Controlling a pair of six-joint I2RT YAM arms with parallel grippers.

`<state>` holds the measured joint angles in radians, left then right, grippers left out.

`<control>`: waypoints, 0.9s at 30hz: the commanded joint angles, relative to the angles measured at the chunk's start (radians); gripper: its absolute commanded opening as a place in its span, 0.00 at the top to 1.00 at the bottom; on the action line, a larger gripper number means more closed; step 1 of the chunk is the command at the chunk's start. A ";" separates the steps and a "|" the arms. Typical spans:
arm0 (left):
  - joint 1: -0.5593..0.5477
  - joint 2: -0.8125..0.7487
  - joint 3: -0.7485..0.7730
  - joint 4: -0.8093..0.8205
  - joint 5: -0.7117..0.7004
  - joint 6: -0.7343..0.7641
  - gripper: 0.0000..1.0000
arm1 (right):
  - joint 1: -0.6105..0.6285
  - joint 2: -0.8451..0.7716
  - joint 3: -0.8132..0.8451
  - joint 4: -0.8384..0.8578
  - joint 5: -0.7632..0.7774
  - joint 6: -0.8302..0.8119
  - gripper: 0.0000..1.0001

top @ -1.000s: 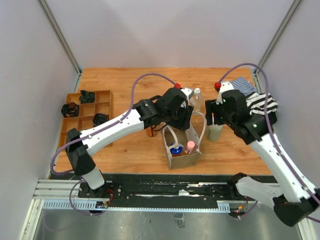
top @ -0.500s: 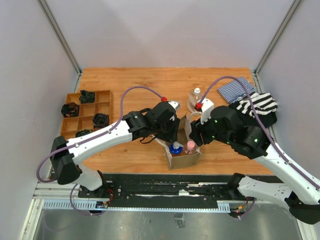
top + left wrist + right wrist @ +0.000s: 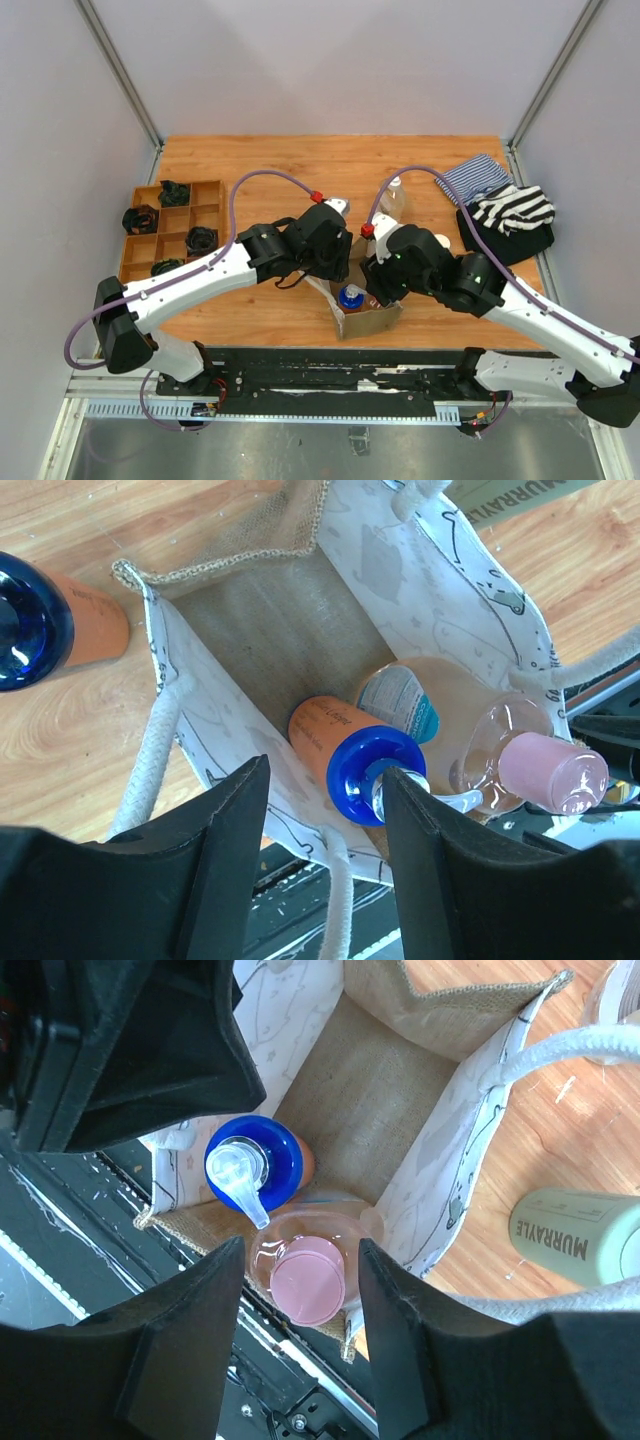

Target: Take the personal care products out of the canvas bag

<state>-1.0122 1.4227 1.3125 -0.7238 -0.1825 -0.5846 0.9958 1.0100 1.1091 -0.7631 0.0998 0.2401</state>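
Note:
The canvas bag [image 3: 372, 318] stands open at the table's near edge. Inside it are an orange bottle with a blue pump top [image 3: 368, 776] and a pink-capped clear bottle [image 3: 308, 1280]. My left gripper [image 3: 325, 775] is open, its fingers either side of the bag's left wall and white handle, the blue pump top beside its right finger. My right gripper [image 3: 300, 1257] is open just above the pink cap. Another orange bottle with a blue top [image 3: 25, 630] stands outside the bag. The cream bottle [image 3: 575, 1238] and the clear bottle [image 3: 392, 196] stand on the table.
A brown wooden tray [image 3: 142, 262] with black coiled items sits at the left. Striped cloths [image 3: 505, 205] lie at the back right. The two arms crowd together over the bag. The black base rail [image 3: 330, 375] runs just in front of the bag.
Both arms have swung toward the near edge and lowered over the bag. My right gripper moved left from beside the cream bottle to above the pink cap.

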 commanded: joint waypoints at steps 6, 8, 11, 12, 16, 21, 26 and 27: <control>-0.011 -0.048 0.029 0.006 0.011 -0.006 0.46 | 0.019 0.014 -0.018 -0.053 0.068 0.027 0.50; -0.011 -0.051 0.026 0.010 0.024 -0.007 0.46 | 0.018 0.016 -0.023 -0.059 0.064 0.029 0.52; -0.011 -0.055 0.023 0.012 0.031 -0.008 0.46 | 0.018 0.016 -0.033 -0.064 0.056 0.032 0.54; -0.010 -0.058 0.022 0.012 0.029 -0.006 0.46 | 0.018 0.016 -0.035 -0.065 0.055 0.036 0.55; -0.011 -0.058 0.024 0.011 0.028 -0.002 0.46 | 0.019 0.015 -0.044 -0.065 0.040 0.042 0.56; -0.011 -0.055 0.024 0.010 0.027 0.002 0.46 | 0.019 0.018 -0.040 -0.076 0.030 0.044 0.57; -0.011 -0.057 0.022 0.011 0.030 0.003 0.46 | 0.018 0.028 -0.030 -0.090 0.031 0.049 0.56; -0.011 -0.058 0.022 0.013 0.033 0.003 0.46 | 0.019 0.032 -0.026 -0.094 0.026 0.049 0.54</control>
<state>-1.0122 1.3911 1.3148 -0.7219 -0.1593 -0.5842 1.0016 1.0286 1.0775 -0.8097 0.1310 0.2741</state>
